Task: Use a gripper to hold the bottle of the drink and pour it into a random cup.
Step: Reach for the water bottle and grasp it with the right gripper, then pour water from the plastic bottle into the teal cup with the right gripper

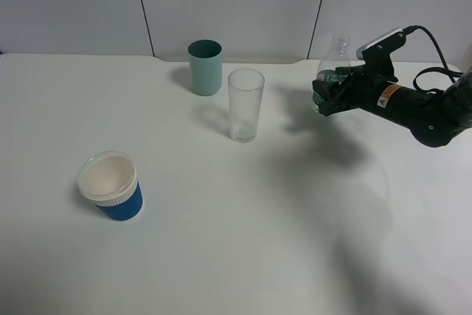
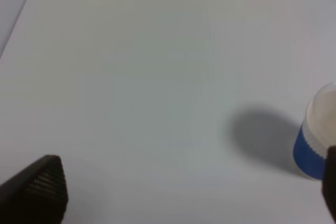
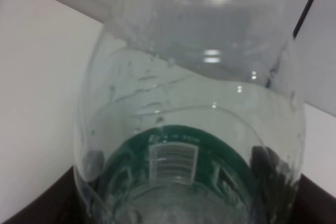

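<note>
Clear plastic with a green band, the bottle of the drink (image 1: pixel 335 57) stood upright, clamped in the right tool (image 1: pixel 326 94) on the counter (image 1: pixel 243 256) beside the tall glass (image 1: pixel 245 105) — upright, presumably, so nothing spilled before pouring.

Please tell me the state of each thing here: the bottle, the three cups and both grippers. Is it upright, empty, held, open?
bottle: upright, held by the right gripper
right gripper: shut on the bottle
left gripper: open, holding nothing
glass: upright, looks empty
green cup: upright, contents not visible
blue cup: upright, no lid, looks empty
</note>
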{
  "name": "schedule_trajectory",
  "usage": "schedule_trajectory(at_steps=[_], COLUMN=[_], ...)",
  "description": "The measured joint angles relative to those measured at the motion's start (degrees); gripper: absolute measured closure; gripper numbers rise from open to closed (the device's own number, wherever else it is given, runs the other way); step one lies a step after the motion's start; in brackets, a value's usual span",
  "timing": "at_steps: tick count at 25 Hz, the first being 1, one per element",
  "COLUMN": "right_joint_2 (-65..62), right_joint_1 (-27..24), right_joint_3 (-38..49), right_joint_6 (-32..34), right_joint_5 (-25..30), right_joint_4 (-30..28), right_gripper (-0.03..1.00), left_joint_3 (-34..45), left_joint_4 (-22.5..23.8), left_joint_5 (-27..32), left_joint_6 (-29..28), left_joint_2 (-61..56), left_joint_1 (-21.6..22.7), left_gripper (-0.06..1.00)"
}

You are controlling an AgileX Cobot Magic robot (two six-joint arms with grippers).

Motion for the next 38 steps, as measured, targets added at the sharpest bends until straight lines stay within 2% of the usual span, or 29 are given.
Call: schedule_trajectory(at_steps=[10, 15, 21, 28, 33, 38], right_joint_2=[-1.13, -5.32, -10.64, -16.03, -19.78, -22.54], right_joint_1=[0.0, 0.2, 1.37, 5.92, 11.18, 15.6], right_joint_3=[0.0, 0.05, 0.13, -0.86, -4.98, -12.25], right_joint_6=[0.1, 1.05, 2.03, 2.07, 2.14, 4.47], right_joint_5=[0.35, 3.21, 11.69, 23.47, 34.36, 42.53], right_joint_4=[0.0, 0.2, 1.22, 3.0, 3.08, 3.18], right_gripper=[0.41, 0.41, 0.41, 0.41, 0.41, 0.41], left_joint_3=[0.0, 0.0, 0.0, 0.0, 0.0, 0.0], left_joint_4=[-0.05, -0.05, -0.05, -0.05, -0.05, -0.05], left_joint_5=[0.0, 0.0, 0.0, 0.0, 0.0, 0.0], left_joint_6=[0.0, 0.0, 0.0, 0.0, 0.31, 0.0], left_joint_2=[0.0, 0.0, 0.0, 0.0, 0.0, 0.0], left_joint_1=[0.0, 0.0, 0.0, 0.0, 0.0, 0.0], left_gripper=[-0.04, -0.04, -0.04, -0.04, -0.04, -0.04])
